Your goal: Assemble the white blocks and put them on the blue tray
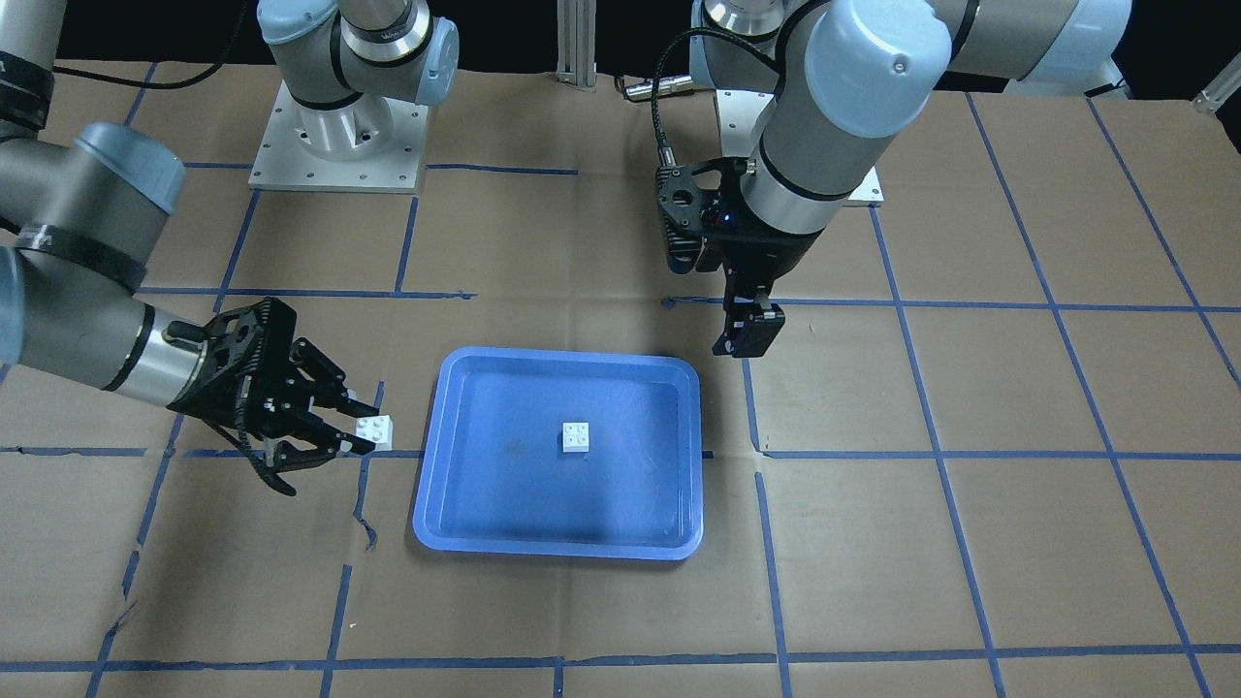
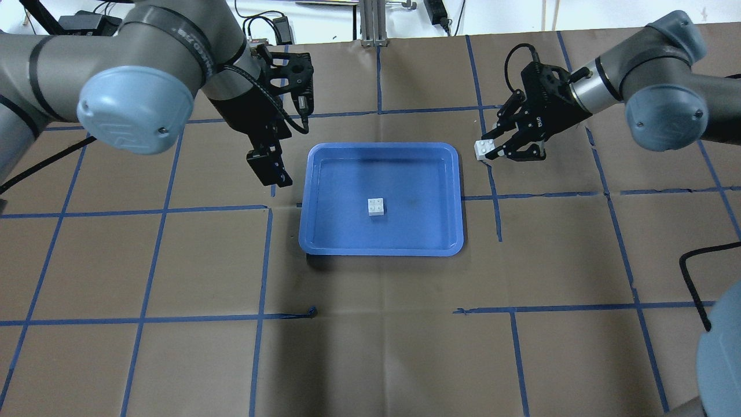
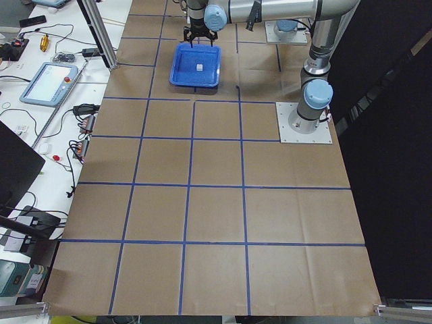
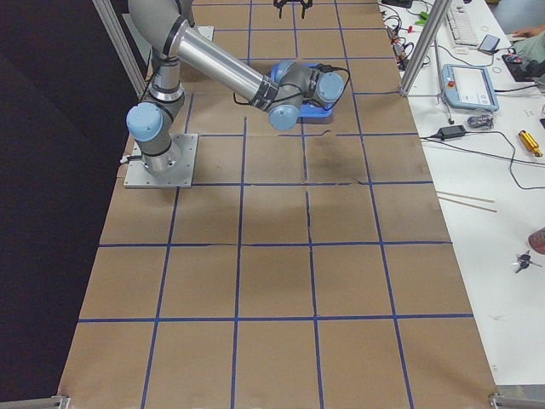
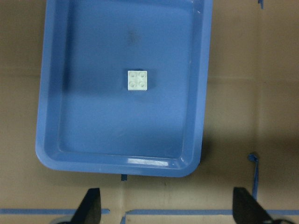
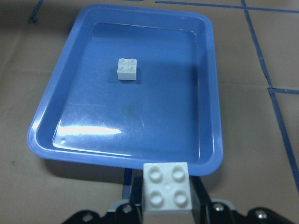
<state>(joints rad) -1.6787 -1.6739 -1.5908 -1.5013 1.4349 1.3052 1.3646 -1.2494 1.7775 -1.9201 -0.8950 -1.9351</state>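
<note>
One white block [image 2: 377, 207] sits studs up near the middle of the blue tray [image 2: 382, 147]; it also shows in the front view [image 1: 576, 437] and both wrist views [image 5: 138, 80] [image 6: 127, 68]. My right gripper [image 2: 492, 152] is shut on the second white block [image 2: 483, 149], held studs up just outside the tray's edge on my right [image 1: 375, 431] [image 6: 167, 186]. My left gripper [image 2: 271, 167] hangs open and empty over the table just outside the tray's edge on my left [image 1: 745, 334], fingers pointing down and spread wide in its wrist view [image 5: 168, 207].
The table is covered in brown cardboard with a blue tape grid. The arm bases [image 1: 339, 136] stand at the robot's side. A black cable [image 2: 694, 272] lies at the right edge. A teach pendant [image 3: 50, 81] and tools sit on the side bench.
</note>
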